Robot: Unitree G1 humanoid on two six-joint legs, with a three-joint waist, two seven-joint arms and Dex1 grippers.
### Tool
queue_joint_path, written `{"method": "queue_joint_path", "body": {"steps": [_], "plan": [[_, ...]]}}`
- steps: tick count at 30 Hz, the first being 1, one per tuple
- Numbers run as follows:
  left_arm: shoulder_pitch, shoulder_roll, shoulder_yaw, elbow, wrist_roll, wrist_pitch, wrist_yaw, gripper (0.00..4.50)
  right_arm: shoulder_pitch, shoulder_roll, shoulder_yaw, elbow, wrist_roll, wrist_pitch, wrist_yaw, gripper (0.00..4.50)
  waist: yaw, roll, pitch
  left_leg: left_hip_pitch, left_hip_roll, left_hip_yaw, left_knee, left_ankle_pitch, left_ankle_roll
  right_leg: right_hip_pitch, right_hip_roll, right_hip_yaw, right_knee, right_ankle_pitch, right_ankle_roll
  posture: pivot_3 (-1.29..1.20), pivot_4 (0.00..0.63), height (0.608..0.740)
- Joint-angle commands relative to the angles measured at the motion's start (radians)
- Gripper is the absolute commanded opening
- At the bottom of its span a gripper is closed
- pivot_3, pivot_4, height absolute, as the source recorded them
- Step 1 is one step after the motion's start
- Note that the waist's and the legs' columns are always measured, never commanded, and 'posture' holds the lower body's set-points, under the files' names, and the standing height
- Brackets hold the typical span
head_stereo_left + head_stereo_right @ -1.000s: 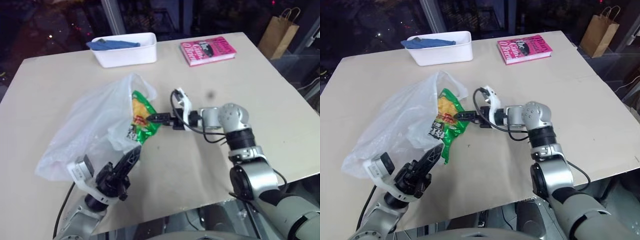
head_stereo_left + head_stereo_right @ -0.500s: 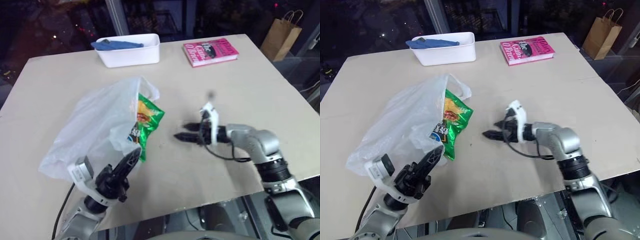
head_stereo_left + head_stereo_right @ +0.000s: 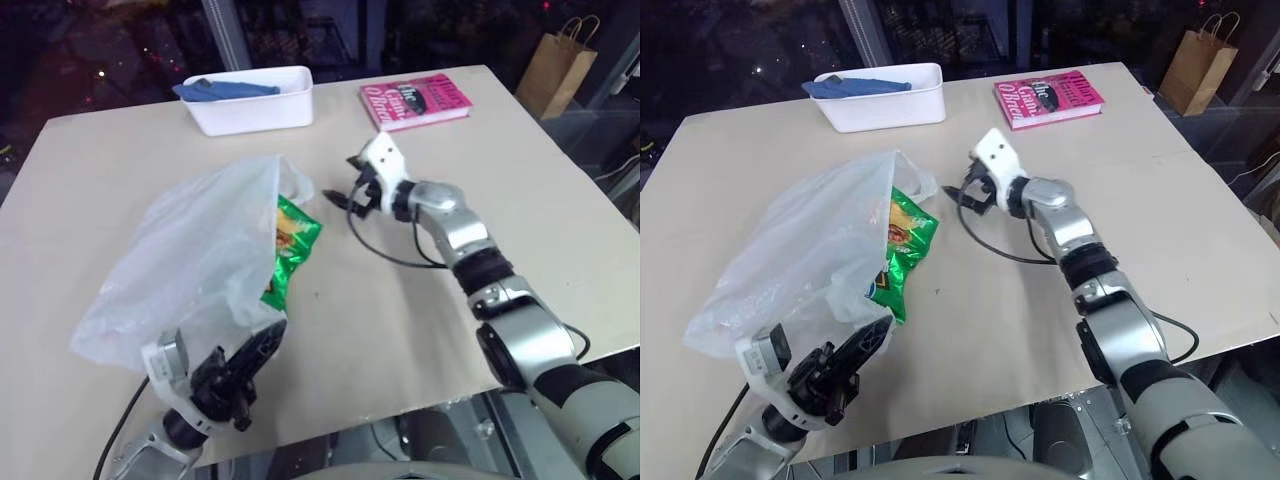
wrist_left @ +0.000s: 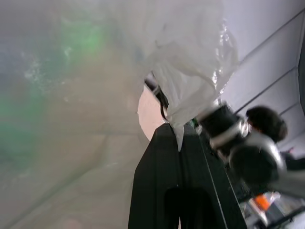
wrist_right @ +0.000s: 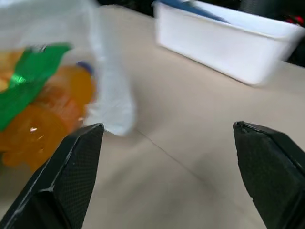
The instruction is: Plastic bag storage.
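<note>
left gripper (image 3: pixel 262 345), clamped on the near hem of the plastic bag (image 3: pixel 190 250), holds its mouth up at the table's (image 3: pixel 450 330) front-left. the green chips packet (image 3: pixel 291 245) now sits further inside; the right gripper (image 3: pixel 340 196) has let go and pulled back, jaws wide. thin crinkly translucent film, glossy foil packet.

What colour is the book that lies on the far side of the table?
The book is pink; the left eye view shows it best.
</note>
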Motion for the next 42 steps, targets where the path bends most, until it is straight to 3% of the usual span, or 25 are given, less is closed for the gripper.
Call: {"method": "queue_joint_path", "body": {"steps": [1,4,12,15,19,22,31,38,42], "plan": [[0.024,0.006,0.012,-0.01,0.015,-0.013,-0.032,0.0,-0.113,0.057,0.007,0.141,-0.071,-0.168,-0.049,4.39,0.001,0.0,0.0,0.0,0.0,0.0,0.0,0.0,0.0,0.0,0.0,0.0,0.0,0.0,0.0,0.0,0.15,0.74],[0.053,0.004,0.007,-0.009,0.04,-0.023,-0.05,0.0,-0.197,0.115,-0.004,0.254,-0.111,-0.232,-0.119,4.39,-0.001,0.0,0.0,0.0,0.0,-0.001,-0.001,0.0,0.0,0.0,0.0,-0.001,-0.001,0.0,0.0,0.0,0.15,0.74],[0.075,-0.023,-0.003,-0.007,0.07,-0.046,-0.059,0.0,-0.308,0.222,-0.079,0.402,-0.112,-0.255,-0.118,4.39,-0.007,0.001,0.001,0.0,0.001,-0.002,-0.003,0.0,-0.001,-0.001,0.0,-0.002,-0.001,0.0,-0.001,0.0,0.15,0.74],[0.075,-0.033,-0.005,-0.005,0.083,-0.056,-0.059,0.0,-0.327,0.232,-0.108,0.419,-0.11,-0.235,-0.126,3.2,-0.007,0.001,0.001,0.0,0.0,-0.002,-0.003,0.0,-0.001,-0.001,0.0,-0.002,-0.001,0.0,-0.001,0.0,0.15,0.74],[0.081,-0.038,0.008,0.01,0.085,-0.067,-0.073,0.0,-0.312,0.222,-0.112,0.425,-0.136,-0.226,-0.133,1.08,-0.008,0.001,0.001,0.0,0.0,-0.002,-0.003,0.0,-0.001,-0.001,0.0,-0.002,0.0,-0.001,-0.001,0.0,0.15,0.74],[0.084,-0.04,0.009,0.024,0.089,-0.072,-0.085,0.0,-0.297,0.21,-0.105,0.429,-0.16,-0.215,-0.137,0.07,-0.009,0.001,0.001,0.0,0.0,-0.002,-0.003,0.0,-0.001,-0.001,0.0,-0.002,0.0,-0.001,-0.001,0.0,0.15,0.74],[-0.017,-0.004,0.072,0.061,0.066,-0.081,-0.08,0.0,-0.287,0.082,-0.166,0.398,-0.141,-0.139,-0.121,0.07,-0.003,0.001,0.001,-0.001,0.0,-0.003,-0.002,0.0,-0.001,0.0,0.0,-0.003,0.0,0.0,-0.001,0.0,0.15,0.74],[-0.324,0.182,0.2,-0.027,-0.123,-0.001,0.048,0.0,-0.303,-0.158,-0.22,0.304,-0.118,0.017,-0.043,0.07,0.004,0.001,0.001,-0.001,-0.001,-0.005,-0.001,0.001,-0.002,0.0,-0.001,-0.005,0.002,0.0,-0.001,0.0,0.15,0.74],[-0.612,0.289,0.248,0.013,-0.302,0.036,0.169,0.0,-0.252,-0.277,-0.226,0.102,-0.085,0.23,0.087,0.07,0.005,0.001,0.001,-0.003,-0.001,-0.005,0.0,0.001,-0.002,-0.002,-0.002,-0.004,0.002,0.0,-0.001,0.0,0.15,0.74]]}}
